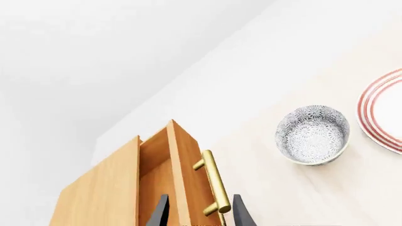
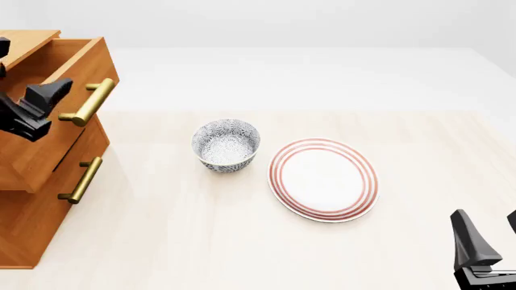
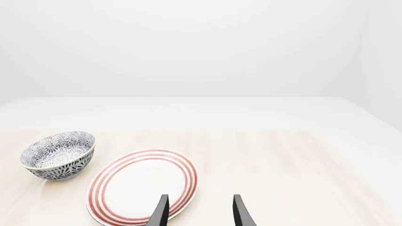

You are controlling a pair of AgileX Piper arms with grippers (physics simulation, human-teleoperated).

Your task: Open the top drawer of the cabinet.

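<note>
While the top drawer [image 2: 50, 109] is standing partly out of the cabinet [image 2: 32, 211]:
Left gripper [image 1: 198, 213]: jaws parted, straddling the drawer front and brass handle [image 1: 212, 181], gripping nothing.
Right gripper [image 3: 197, 210]: idling open, well apart from the cabinet.
Technique: closing on the handle, then drawing straight outward.

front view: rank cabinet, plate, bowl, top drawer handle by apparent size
1. cabinet, largest, though cut off at the left edge
2. plate
3. bowl
4. top drawer handle, smallest: about as long as the bowl is wide, but far thinner
</note>
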